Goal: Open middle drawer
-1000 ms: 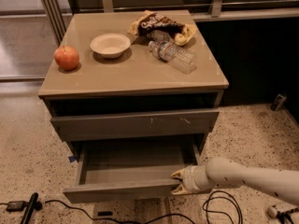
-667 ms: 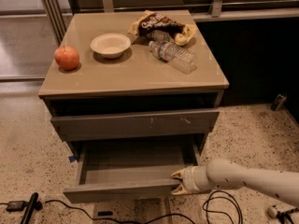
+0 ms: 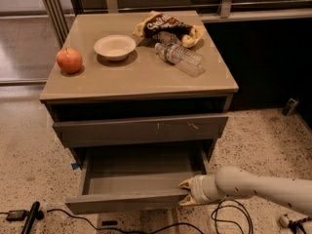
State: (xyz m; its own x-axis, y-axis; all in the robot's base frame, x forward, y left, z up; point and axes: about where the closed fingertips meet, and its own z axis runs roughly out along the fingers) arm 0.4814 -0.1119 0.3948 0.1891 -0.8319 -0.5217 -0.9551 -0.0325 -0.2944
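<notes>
middle drawer (image 3: 127, 201) pulled well out of cabinet (image 3: 141, 79), under cabinet's scratched front (image 3: 141, 129), gripper (image 3: 185, 193) at drawer front's right end, low beside cabinet, opening around that panel top and bottom, apple (image 3: 69, 60), bowl (image 3: 115, 47), bottle (image 3: 179, 59), chip bag (image 3: 168, 27) on cabinet top

Gripper (image 3: 185, 193) at middle drawer's (image 3: 122, 202) front right corner; open drawer cavity lies left, scratched drawer front (image 3: 141, 129) above, cables (image 3: 229, 212) below-right.
</notes>
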